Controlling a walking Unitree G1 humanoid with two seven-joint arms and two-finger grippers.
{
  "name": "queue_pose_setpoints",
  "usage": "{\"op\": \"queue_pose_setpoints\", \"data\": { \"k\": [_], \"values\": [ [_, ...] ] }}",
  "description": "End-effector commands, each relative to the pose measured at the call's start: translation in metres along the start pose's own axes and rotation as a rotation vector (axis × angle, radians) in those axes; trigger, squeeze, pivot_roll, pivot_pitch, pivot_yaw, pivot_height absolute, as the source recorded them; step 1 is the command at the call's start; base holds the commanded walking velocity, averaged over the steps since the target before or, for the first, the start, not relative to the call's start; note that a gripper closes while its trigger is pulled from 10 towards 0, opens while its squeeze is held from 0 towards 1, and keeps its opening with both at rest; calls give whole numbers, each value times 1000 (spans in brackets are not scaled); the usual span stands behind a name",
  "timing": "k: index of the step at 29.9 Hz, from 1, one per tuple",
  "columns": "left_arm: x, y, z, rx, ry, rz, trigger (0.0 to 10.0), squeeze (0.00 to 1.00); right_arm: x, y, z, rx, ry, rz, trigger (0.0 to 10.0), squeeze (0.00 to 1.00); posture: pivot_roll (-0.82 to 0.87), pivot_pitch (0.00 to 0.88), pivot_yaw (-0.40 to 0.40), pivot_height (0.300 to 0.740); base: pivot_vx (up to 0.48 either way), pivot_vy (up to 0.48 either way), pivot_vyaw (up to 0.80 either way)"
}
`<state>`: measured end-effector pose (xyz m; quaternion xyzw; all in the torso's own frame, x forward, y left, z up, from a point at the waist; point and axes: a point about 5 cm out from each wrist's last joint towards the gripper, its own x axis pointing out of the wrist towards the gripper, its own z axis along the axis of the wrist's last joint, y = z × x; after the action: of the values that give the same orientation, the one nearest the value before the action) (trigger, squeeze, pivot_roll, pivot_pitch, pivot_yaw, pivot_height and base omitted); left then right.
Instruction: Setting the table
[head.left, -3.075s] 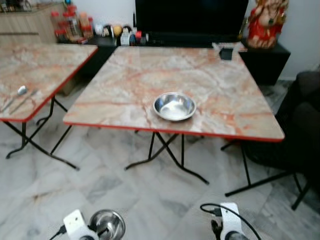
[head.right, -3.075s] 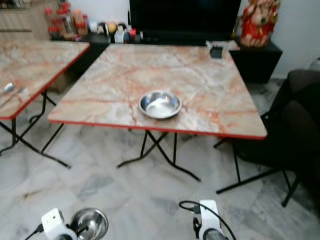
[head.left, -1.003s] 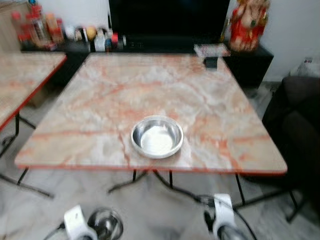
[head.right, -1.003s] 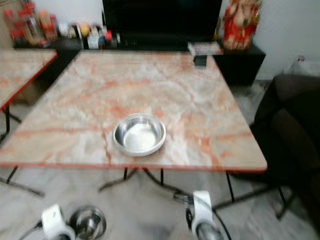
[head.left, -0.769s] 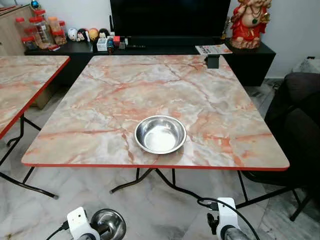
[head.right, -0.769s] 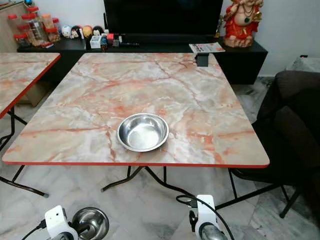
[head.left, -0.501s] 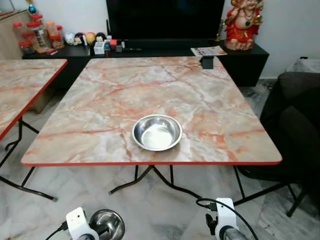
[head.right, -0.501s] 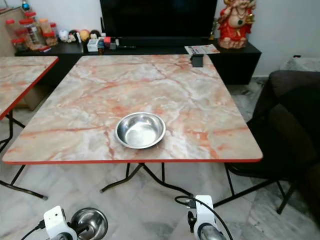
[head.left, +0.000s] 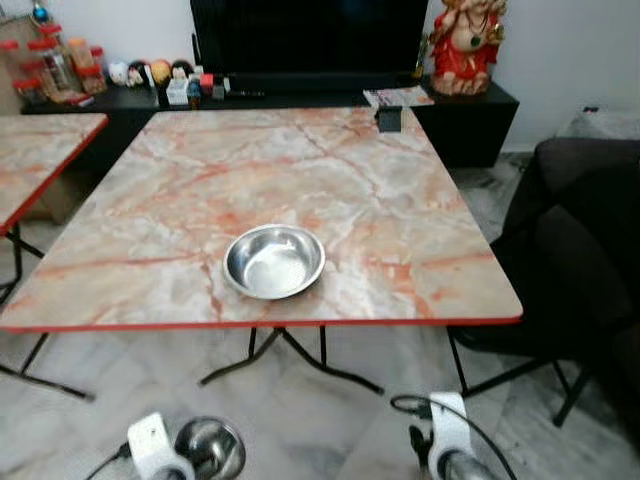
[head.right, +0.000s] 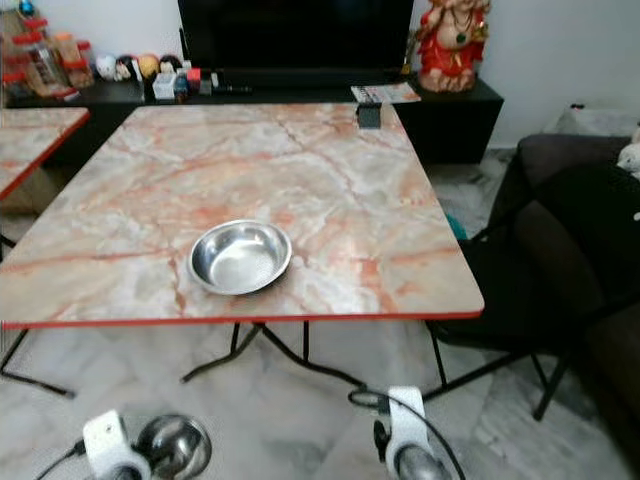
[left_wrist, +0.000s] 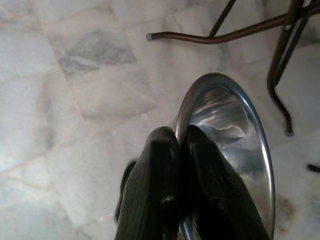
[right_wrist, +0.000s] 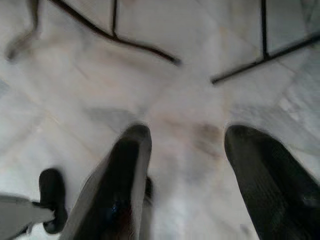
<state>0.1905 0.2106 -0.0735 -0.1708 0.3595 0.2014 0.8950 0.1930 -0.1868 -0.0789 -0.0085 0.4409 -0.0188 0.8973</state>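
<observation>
A marble-patterned table (head.left: 330, 180) with a red edge takes up the middle of the left eye view, standing on a pale marble floor (head.left: 300, 410). Behind it, along the top of the frame, a black television (head.left: 305, 35) sits on a low dark cabinet (head.left: 480, 120), with a red and gold statue (head.left: 462, 45) at the upper right and small jars and trinkets at the upper left. A dark sofa (head.left: 580, 260) fills the right edge, and the corner of a second marble table (head.left: 35, 160) shows at the left edge.

A steel bowl (head.left: 274, 261) rests on the table, near its front edge and slightly left of centre. A small dark box (head.left: 389, 119) stands at the far edge.

At the bottom left of the frame the left gripper (left_wrist: 177, 150) is clamped on the rim of a second bowl (left_wrist: 240, 145), one finger inside and one outside, held above the floor. At the bottom right, the right gripper (right_wrist: 187, 155) hangs over the floor with its fingers (right_wrist: 127, 165) spread apart, holding nothing.
</observation>
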Motion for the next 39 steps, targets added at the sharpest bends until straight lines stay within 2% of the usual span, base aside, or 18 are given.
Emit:
{"op": "queue_pose_setpoints", "data": {
  "k": [1, 10, 16, 17, 18, 19, 20, 22, 23, 24, 25, 28, 29, 31, 36, 37, 38, 39],
  "values": [
    [1, 7, 5, 6, -10, 27, 10000, 0, 2, 7, 9, -2, -24, 16, 10000, 0, -44, 0, -5, 732, 0, -349, 0],
    [3, 12, 14, -6, -36, 58, 10000, 0, 3, 9, 13, 1, -31, 21, 10000, 0, -30, 0, -13, 732, 0, -115, 0],
    [1, 26, 25, -44, -122, 137, 10000, 0, 2, 10, 11, -6, -25, 29, 10000, 0, -16, 0, -26, 732, 0, 0, 0],
    [0, 30, 29, -47, -156, 173, 10000, 0, 2, 10, 11, -8, -24, 29, 10000, 0, -15, 0, -28, 732, 0, 0, 0],
    [-2, 38, 37, -100, -224, 239, 10000, 0, 2, 10, 10, -12, -22, 31, 10000, 0, -11, 0, -30, 732, 0, 0, 0],
    [-2, 38, 37, -100, -224, 239, 10000, 0, 2, 10, 10, -12, -22, 31, 10000, 0, -11, 0, -30, 732, 0, 0, 0],
    [-4, 44, 46, -140, -297, 291, 10000, 0, 2, 9, 10, -13, -21, 32, 10000, 0, -10, 0, -31, 732, 0, 0, 0],
    [-11, 52, 60, -148, -415, 369, 10000, 0, 2, 9, 9, -21, -16, 38, 10000, 0, 8, 0, -42, 732, 0, 0, 0],
    [-11, 52, 60, -148, -415, 369, 10000, 0, 2, 9, 9, -21, -16, 38, 10000, 0, 8, 0, -42, 732, 0, 0, 0],
    [-16, 58, 68, -151, -481, 427, 10000, 0, 2, 9, 9, -28, -13, 42, 10000, 0, 18, 0, -46, 732, 0, 0, 0],
    [-17, 59, 70, -152, -494, 440, 10000, 0, 2, 9, 9, -29, -13, 43, 10000, 0, 18, 0, -46, 732, 0, 0, 0],
    [-32, 81, 91, -259, -635, 594, 10000, 0, 3, 12, 11, -33, -16, 57, 10000, 0, 31, 0, -56, 732, 0, 0, 0],
    [-32, 81, 91, -259, -635, 594, 10000, 0, 3, 12, 11, -33, -16, 57, 10000, 0, 31, 0, -56, 732, 0, 0, 0],
    [-52, 90, 134, -239, -837, 668, 10000, 0, 3, 15, 13, -42, -19, 70, 10000, 0, 42, 0, -63, 732, 0, 0, 0],
    [-112, 85, 242, -59, -1265, 821, 10000, 0, 4, 18, 16, -57, -22, 84, 10000, 0, 42, 0, -62, 732, 0, 0, 0],
    [-112, 85, 242, -59, -1265, 821, 10000, 0, 4, 18, 16, -57, -22, 84, 10000, 0, 42, 0, -62, 732, 0, 0, 0],
    [-122, 81, 258, -43, -1323, 832, 10000, 0, 4, 18, 16, -55, -22, 85, 10000, 0, 40, 0, -60, 732, 0, 0, 0],
    [-133, 66, 284, -52, -1412, 746, 10000, 0, 4, 18, 16, -48, -23, 85, 10000, 0, 37, 0, -55, 732, 0, 0, 0]
  ]
}}
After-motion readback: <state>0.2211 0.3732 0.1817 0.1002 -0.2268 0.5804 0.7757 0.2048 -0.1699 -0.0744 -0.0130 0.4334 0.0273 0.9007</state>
